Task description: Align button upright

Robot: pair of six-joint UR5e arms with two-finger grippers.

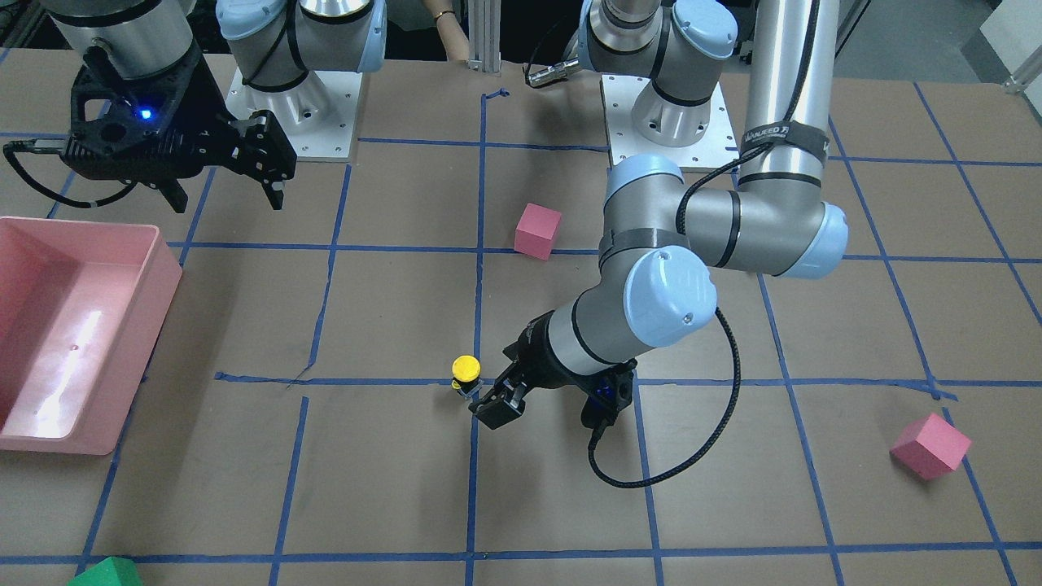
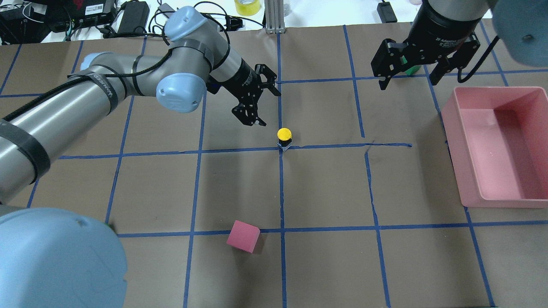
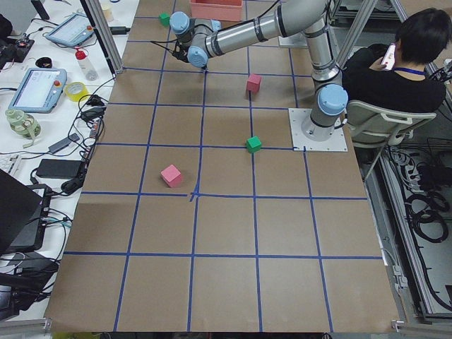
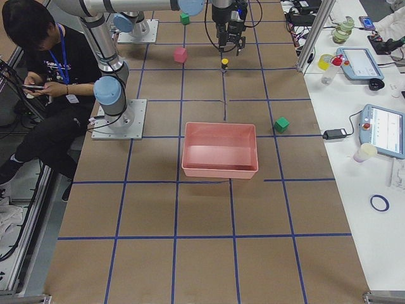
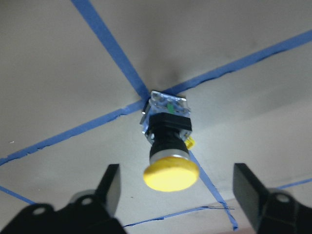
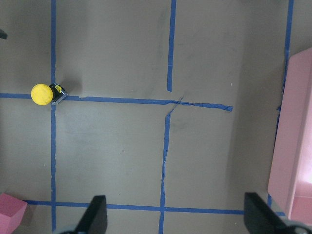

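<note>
The button [image 1: 466, 370] stands upright on its silvery square base at a crossing of blue tape lines, yellow cap on top; it also shows in the overhead view [image 2: 284, 137]. My left gripper [image 1: 495, 403] is open and empty, above the table, higher than the button, a little to its side and apart from it. In the left wrist view the button [image 5: 168, 141] sits between and ahead of the two spread fingers [image 5: 109, 187], touching neither. My right gripper [image 2: 409, 79] is open and empty, held high near the pink bin, and sees the button [image 6: 44, 94] from above.
A pink bin [image 2: 449, 128] stands on my right side of the table. Pink cubes lie near my base [image 1: 537, 231] and at the far left [image 1: 930, 445]. A green cube [image 1: 106, 572] lies at the far edge. A seated person [image 4: 44, 57] is beside my base.
</note>
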